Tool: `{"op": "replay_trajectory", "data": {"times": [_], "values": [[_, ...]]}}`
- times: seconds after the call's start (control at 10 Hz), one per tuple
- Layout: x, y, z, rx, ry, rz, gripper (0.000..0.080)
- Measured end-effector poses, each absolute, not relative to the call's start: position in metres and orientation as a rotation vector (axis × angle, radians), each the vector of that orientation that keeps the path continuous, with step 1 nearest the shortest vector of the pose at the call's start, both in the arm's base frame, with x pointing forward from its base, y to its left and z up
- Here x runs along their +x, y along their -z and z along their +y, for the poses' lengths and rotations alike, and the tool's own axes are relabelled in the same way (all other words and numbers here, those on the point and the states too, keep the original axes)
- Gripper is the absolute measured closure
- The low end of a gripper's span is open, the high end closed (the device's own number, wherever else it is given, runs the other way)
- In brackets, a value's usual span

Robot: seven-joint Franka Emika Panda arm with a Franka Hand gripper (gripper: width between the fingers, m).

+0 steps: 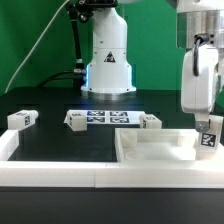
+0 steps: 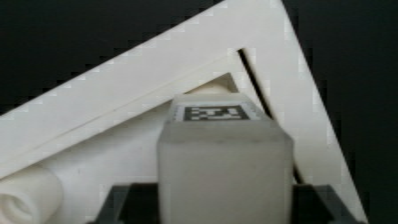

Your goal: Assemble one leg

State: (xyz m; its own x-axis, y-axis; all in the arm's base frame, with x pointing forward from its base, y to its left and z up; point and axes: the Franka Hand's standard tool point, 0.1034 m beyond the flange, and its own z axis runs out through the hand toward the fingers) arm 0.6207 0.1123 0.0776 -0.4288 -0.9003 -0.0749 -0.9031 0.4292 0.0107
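My gripper is at the exterior view's right, shut on a small white leg with a black-and-white tag on its face. It holds the leg upright over the near right corner of the large white square panel. In the wrist view the leg fills the middle between the two dark fingers of the gripper. The panel's corner and raised rim lie beyond it. The leg's lower end is hidden, so I cannot tell whether it touches the panel.
Three more tagged legs lie on the black table: one at the exterior view's left, one by the marker board, one near the panel. The marker board lies before the robot base. A white rail runs along the front.
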Motion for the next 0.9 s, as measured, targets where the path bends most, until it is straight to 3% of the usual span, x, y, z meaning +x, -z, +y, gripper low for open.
{"op": "replay_trajectory", "data": {"times": [0.4,0.5,0.6,0.7,0.9], "values": [[0.6209,-0.0775,0.1112,-1.677,-0.105,2.568,0.0499],[0.6211,-0.0775,0.1110,-1.709,-0.102,2.545,0.0301],[0.6220,-0.0778,0.1111,-1.750,-0.094,2.511,0.0301],[0.6221,-0.0779,0.1107,-1.885,-0.085,2.409,0.0183],[0.6215,-0.0776,0.1116,-2.153,-0.071,2.169,0.0160]]}}
